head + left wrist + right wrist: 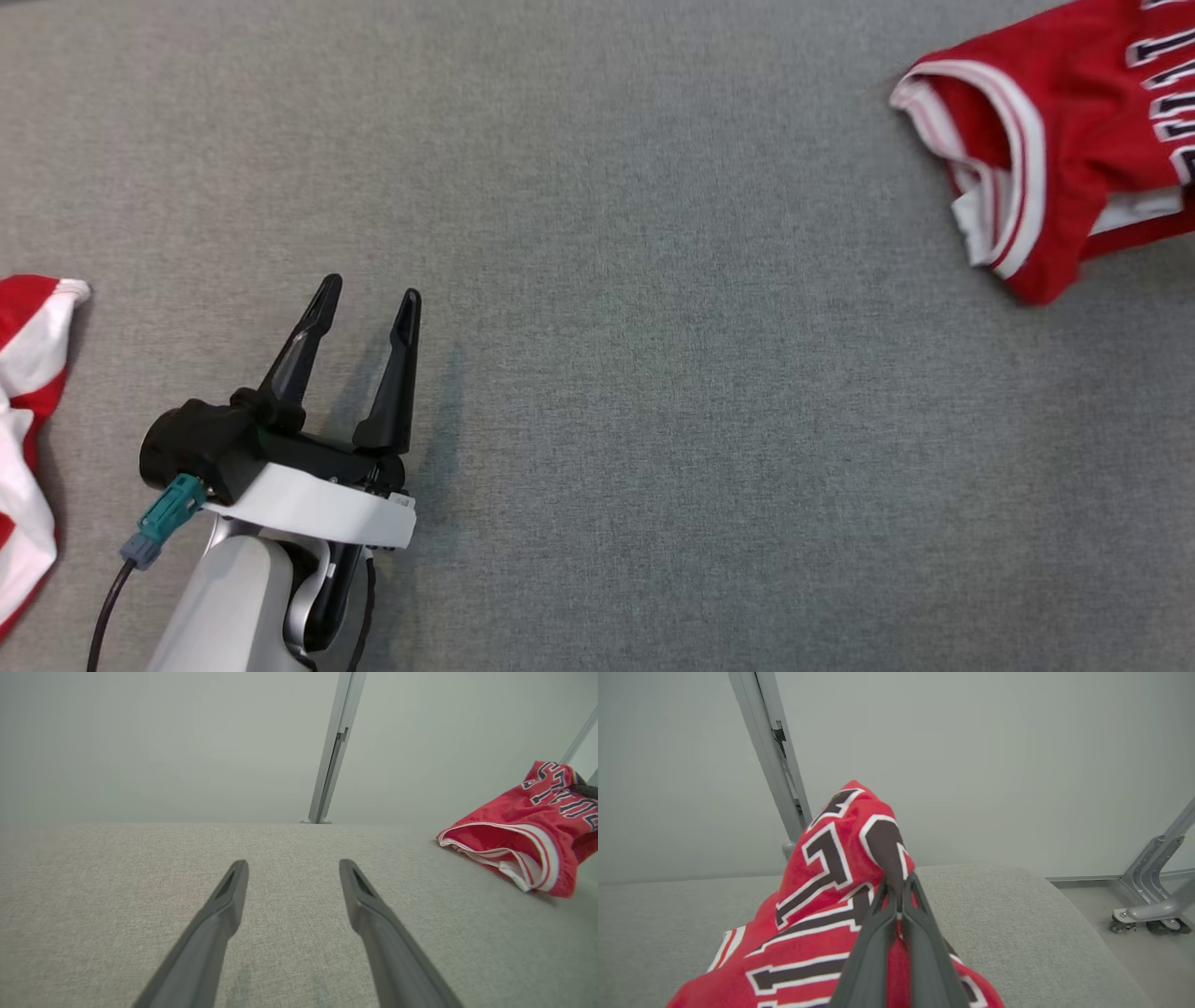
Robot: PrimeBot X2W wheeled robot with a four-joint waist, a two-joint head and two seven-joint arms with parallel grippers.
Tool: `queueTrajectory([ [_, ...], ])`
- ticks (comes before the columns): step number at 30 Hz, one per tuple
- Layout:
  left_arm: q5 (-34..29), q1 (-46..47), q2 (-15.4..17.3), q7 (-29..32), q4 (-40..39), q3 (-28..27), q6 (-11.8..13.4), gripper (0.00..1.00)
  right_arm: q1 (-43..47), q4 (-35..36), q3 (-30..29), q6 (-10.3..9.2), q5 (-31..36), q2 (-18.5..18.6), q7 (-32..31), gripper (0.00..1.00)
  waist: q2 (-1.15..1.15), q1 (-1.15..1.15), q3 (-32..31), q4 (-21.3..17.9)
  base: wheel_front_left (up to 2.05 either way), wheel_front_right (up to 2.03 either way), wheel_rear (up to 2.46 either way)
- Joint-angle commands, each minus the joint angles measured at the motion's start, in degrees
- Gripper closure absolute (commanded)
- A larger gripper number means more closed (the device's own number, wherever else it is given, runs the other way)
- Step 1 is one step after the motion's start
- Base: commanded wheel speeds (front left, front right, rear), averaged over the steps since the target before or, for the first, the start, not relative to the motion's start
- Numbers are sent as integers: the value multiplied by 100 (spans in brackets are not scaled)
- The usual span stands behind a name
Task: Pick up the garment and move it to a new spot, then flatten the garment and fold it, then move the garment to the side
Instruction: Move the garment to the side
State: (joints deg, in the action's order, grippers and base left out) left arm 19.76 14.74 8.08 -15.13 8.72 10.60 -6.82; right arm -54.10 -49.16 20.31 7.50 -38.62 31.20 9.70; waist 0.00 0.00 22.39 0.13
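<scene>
The garment (1074, 140) is a red jersey with white trim and dark lettering, bunched at the far right of the grey table. In the right wrist view my right gripper (899, 884) is shut on a raised fold of the garment (840, 858), which peaks up around the fingertips. The left wrist view shows the garment (528, 826) at its right, with an armhole facing the camera. My left gripper (369, 299) rests open low over bare cloth at the lower left, far from the jersey, and its fingers (233, 891) hold nothing.
A second red and white cloth (28, 439) lies at the left edge of the table (653, 373). Behind the table stands a grey post (334, 751), and a wheeled metal frame foot (1148, 905) sits on the floor past the table's right end.
</scene>
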Motion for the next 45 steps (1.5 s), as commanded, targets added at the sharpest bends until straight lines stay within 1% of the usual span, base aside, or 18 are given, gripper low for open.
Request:
queueTrajectory([
  [1, -17, 98, 24, 11, -19, 5, -15, 0, -88, -82, -42, 0, 57, 62, 32, 100, 0, 0, 155, -67, 0, 0, 0],
  [6, -18, 169, 88, 17, -52, 42, -20, 0, -521, -915, -325, -1, 336, 87, 206, 100, 0, 0, 272, -106, 0, 0, 0],
  [13, 4, 250, 123, 11, -27, 77, -1, 0, -937, -1758, -553, -1, 802, 38, 435, 100, 0, 0, 306, -108, 0, 0, 0],
  [14, 3, 256, 122, 11, -19, 84, 1, 0, -993, -1872, -605, -1, 878, 33, 473, 56, 0, 0, 297, -102, 0, 0, 0],
  [15, 6, 259, 119, 11, -11, 93, 3, 0, -1047, -1994, -644, -1, 965, 34, 485, 0, 0, 0, 282, -95, 0, 0, 0],
  [20, 46, 160, 84, 4, 68, 79, 26, 0, -1098, -2162, -830, -1, 1372, -47, 559, 0, 0, 0, 61, -93, 0, 0, 0],
  [21, 65, 87, 56, -1, 111, 60, 33, 0, -1017, -2077, -954, -1, 1586, -15, 560, 0, 0, 0, -98, -118, 0, 0, 0],
  [24, 90, -22, 18, -6, 191, 26, 52, 0, -791, -1813, -1141, 0, 1859, -182, 557, 0, 0, 0, -409, -185, 0, 0, 0],
  [27, 123, -167, -21, -6, 259, -23, 82, 0, -484, -1336, -1290, -1, 2095, -371, 556, 0, 0, 0, -772, -276, 0, 0, 0],
  [31, 146, -413, -42, -9, 283, -120, 117, 0, 145, -509, -1354, -1, 2190, -715, 554, 0, 0, 0, -1242, -379, 0, 0, 0],
  [35, 134, -693, -42, -9, 246, -247, 179, 0, 904, 408, -1305, -1, 2061, -941, 554, 0, 0, 0, -1665, -437, 0, 0, 0],
  [39, 114, -976, -10, -9, 150, -385, 286, 0, 1734, 1316, -1209, -1, 1886, -1086, 554, 0, 0, 0, -1960, -426, 0, 0, 0],
  [40, 114, -976, -10, -9, 150, -385, 286, 0, 1734, 1316, -1209, -1, 1886, -1086, 554, 0, 0, 0, -1960, -426, 0, 0, 0],
  [45, 210, -1267, -44, -10, 11, -566, 345, 0, 2797, 2314, -1305, 0, 1749, -1254, 554, 0, 0, 0, -2215, -332, 0, 0, 0],
])
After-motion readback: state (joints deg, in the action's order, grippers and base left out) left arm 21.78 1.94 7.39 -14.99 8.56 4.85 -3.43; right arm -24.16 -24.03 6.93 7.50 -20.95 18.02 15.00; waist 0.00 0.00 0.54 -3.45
